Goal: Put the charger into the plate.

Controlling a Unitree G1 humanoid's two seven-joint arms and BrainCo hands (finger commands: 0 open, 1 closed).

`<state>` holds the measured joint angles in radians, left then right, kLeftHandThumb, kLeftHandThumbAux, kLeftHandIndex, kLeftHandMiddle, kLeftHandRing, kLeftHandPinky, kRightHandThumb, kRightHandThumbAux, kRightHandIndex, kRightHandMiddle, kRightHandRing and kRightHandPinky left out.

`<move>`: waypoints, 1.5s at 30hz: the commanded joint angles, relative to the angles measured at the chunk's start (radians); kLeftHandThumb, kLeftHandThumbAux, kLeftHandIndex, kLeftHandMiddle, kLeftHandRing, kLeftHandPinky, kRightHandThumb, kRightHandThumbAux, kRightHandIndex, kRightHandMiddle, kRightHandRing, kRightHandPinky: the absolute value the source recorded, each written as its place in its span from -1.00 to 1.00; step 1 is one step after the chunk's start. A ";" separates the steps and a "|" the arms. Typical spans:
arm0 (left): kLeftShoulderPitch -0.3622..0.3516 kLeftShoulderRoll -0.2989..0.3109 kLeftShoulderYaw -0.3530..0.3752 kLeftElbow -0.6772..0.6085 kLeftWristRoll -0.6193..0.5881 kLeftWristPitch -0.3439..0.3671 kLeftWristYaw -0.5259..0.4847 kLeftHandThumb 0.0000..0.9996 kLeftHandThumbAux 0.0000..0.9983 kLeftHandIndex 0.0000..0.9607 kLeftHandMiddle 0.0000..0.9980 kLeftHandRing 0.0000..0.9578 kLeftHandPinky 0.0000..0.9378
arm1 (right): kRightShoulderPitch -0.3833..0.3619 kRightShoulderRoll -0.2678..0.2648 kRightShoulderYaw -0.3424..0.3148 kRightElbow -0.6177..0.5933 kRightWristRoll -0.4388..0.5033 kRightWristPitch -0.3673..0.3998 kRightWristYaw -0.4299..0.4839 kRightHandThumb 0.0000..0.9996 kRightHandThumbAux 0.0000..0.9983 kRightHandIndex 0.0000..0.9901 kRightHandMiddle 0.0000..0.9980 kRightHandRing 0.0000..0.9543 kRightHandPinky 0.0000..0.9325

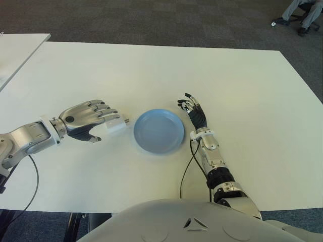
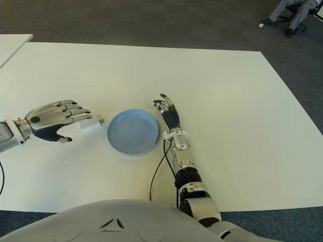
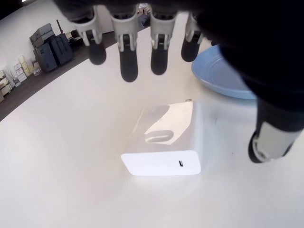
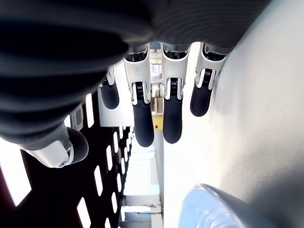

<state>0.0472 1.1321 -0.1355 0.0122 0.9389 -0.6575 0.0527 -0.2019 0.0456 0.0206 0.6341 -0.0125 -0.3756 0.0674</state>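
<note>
A white charger (image 1: 115, 124) lies on the white table (image 1: 242, 91), just left of the empty blue plate (image 1: 158, 130). Its prongs point toward the plate. My left hand (image 1: 90, 120) hovers over the charger with fingers spread, holding nothing. In the left wrist view the charger (image 3: 167, 140) lies below the fingertips (image 3: 128, 71), apart from them, with the plate's rim (image 3: 216, 78) beyond. My right hand (image 1: 192, 109) shows just right of the plate, fingers relaxed and holding nothing.
A second white table (image 1: 15, 50) stands at the far left. A person's legs on a chair (image 1: 300, 12) show at the far right on the dark carpet. A black cable (image 1: 187, 169) runs along my right forearm.
</note>
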 commanded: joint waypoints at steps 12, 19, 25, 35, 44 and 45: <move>0.020 -0.025 0.014 0.004 0.025 0.016 0.049 -1.00 0.15 -0.81 -0.68 -0.69 -0.65 | 0.005 0.009 -0.006 0.046 0.007 0.021 -0.002 -1.00 0.00 -0.76 -0.33 -0.38 -0.52; 0.043 -0.088 0.043 -0.021 -0.046 0.103 -0.008 -1.00 0.03 -0.87 -0.76 -0.78 -0.84 | 0.003 0.012 -0.009 0.051 0.007 0.019 -0.005 -1.00 0.01 -0.75 -0.32 -0.37 -0.52; 0.069 -0.248 0.099 -0.080 -0.245 0.335 -0.156 -0.85 -0.15 -0.96 -0.90 -0.92 -0.94 | -0.002 0.009 -0.012 0.057 0.006 0.018 -0.008 -1.00 0.02 -0.74 -0.32 -0.37 -0.52; 0.042 -0.437 0.098 -0.017 -0.272 0.507 -0.101 -0.51 -0.35 -1.00 -1.00 -1.00 -0.91 | -0.008 0.012 -0.015 0.074 0.002 0.010 -0.023 -1.00 0.03 -0.74 -0.31 -0.37 -0.54; 0.051 -0.593 0.074 -0.004 -0.262 0.628 -0.040 -0.37 -0.43 -1.00 -1.00 -0.99 -0.88 | -0.018 0.019 -0.021 0.102 0.008 -0.019 -0.034 -1.00 0.05 -0.73 -0.35 -0.41 -0.54; 0.055 -0.604 0.069 -0.004 -0.258 0.639 -0.033 -0.36 -0.44 -1.00 -1.00 -0.99 -0.88 | -0.019 0.020 -0.022 0.104 0.009 -0.021 -0.035 -1.00 0.05 -0.73 -0.37 -0.42 -0.54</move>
<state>0.0908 0.5816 -0.0395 -0.0109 0.6701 -0.0584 -0.0018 -0.2356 0.0592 0.0083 0.7014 -0.0120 -0.4120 0.0386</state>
